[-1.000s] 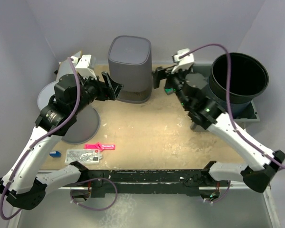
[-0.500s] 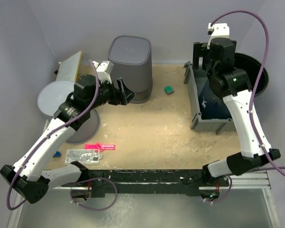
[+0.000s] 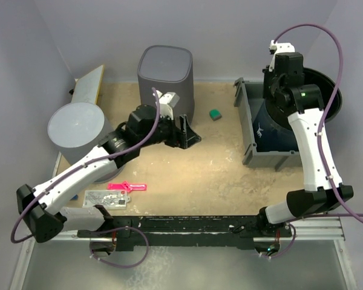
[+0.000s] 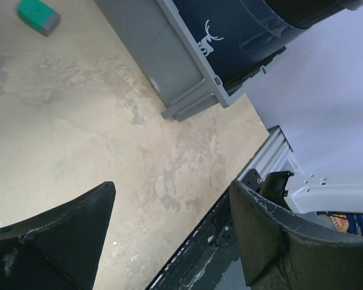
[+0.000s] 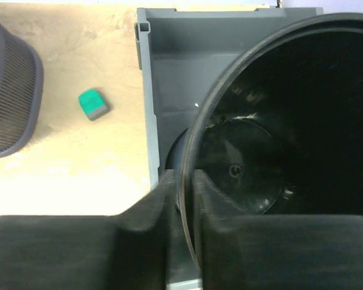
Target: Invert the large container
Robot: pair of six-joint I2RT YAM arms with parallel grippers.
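Observation:
The large container is a black bucket (image 3: pixel 330 90) with a dark blue wall (image 4: pixel 242 36). It leans in the grey bin (image 3: pixel 247 130) at the right, and in the top view my right arm covers much of it. My right gripper (image 5: pixel 183 199) is shut on the bucket's left rim (image 5: pixel 190 151), one finger inside and one outside. The bucket's empty inside (image 5: pixel 278 121) fills the right half of the right wrist view. My left gripper (image 3: pixel 190 134) hovers open over the table's middle, holding nothing, and its fingertips (image 4: pixel 103 193) frame bare tabletop.
A tall grey mesh bin (image 3: pixel 164 84) stands at the back centre. A small green block (image 3: pixel 215 113) lies between it and the grey bin. A grey cylinder (image 3: pixel 75 130) and a board (image 3: pixel 88 84) are at the left. A pink tool (image 3: pixel 127 186) and a card (image 3: pixel 106 198) lie near the front.
My right gripper has closed on the bucket's rim. My left arm has swung right, away from the mesh bin toward the table's middle, still open.

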